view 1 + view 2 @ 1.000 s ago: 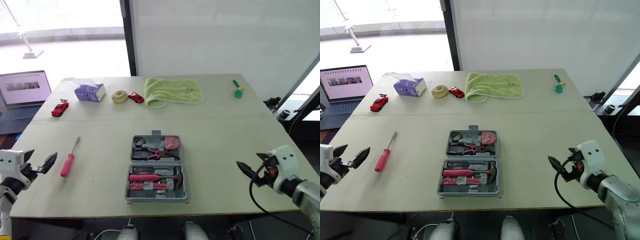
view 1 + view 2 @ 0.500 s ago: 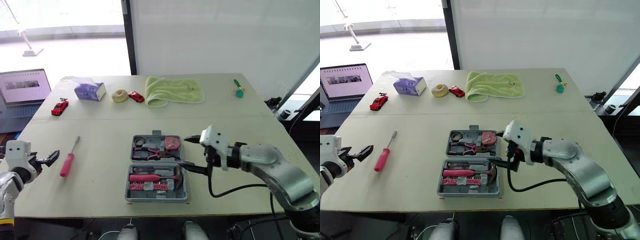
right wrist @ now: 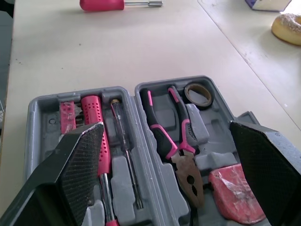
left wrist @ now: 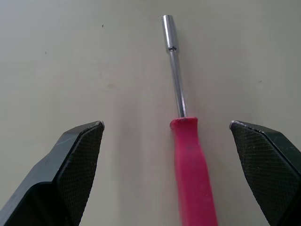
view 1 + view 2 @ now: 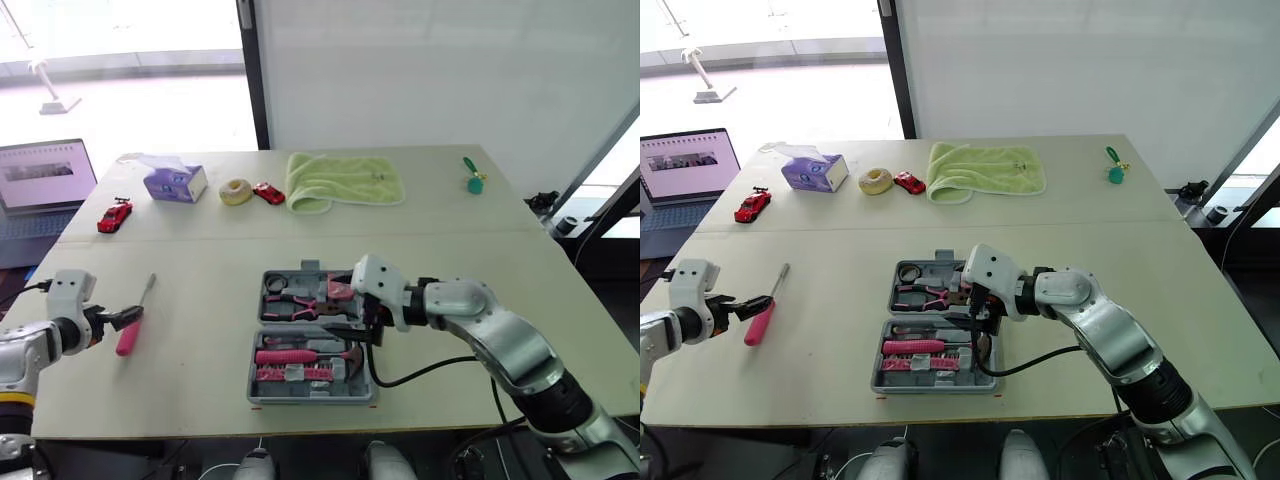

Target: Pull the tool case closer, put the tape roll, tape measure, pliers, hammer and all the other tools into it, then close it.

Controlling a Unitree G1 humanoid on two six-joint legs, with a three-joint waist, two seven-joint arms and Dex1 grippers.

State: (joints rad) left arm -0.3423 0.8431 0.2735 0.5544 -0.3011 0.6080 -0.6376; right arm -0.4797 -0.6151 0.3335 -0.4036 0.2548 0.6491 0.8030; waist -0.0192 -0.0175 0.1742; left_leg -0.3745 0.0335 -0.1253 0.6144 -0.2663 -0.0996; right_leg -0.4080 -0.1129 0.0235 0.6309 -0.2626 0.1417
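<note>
The left fingers sit apart, straddling the pink screwdriver. The right fingers, apart too, hover over the open tool case.

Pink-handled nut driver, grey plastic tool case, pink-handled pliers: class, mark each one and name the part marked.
Pink-handled nut driver (image 4: 193,165), left wrist view, on its pink handle.
Grey plastic tool case (image 5: 310,397), left eye view, on its front rim.
Pink-handled pliers (image 3: 168,141), right wrist view, on a pink grip.
</note>
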